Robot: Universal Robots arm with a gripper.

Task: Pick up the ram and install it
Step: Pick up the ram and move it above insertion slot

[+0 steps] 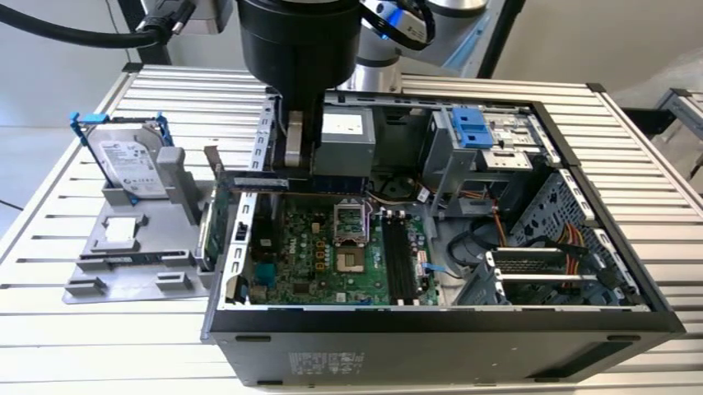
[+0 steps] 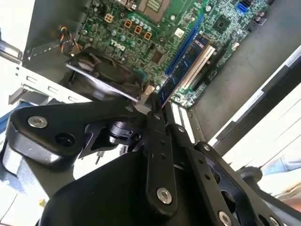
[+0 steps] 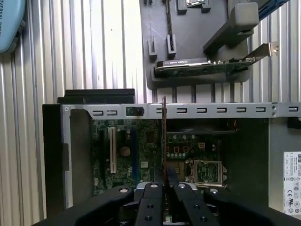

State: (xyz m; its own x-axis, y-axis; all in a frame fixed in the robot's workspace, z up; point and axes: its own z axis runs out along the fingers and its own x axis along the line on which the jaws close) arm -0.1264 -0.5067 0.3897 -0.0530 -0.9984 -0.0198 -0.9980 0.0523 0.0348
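Slatted metal table [image 1: 77, 346] is seen carrying an open PC case [image 1: 439, 327]. Gripper [image 3: 163, 172] is clamped onto the ram [image 3: 163, 134], which is pinched edge-on between the fingers. Ram is held within the case opening over the motherboard [image 1: 324, 247], toward the exterior view's left. In the second wrist view it is seen alongside a white expansion slot [image 2: 203, 63]. Contact with the board can't be determined. Black memory slots [image 1: 398, 259] are located apart from it, toward the exterior view's right. Outside the case, a grey fixture [image 1: 115, 247] is placed, with a hard drive [image 1: 130, 164] stood upright and a green expansion card [image 3: 202, 67] set on edge.
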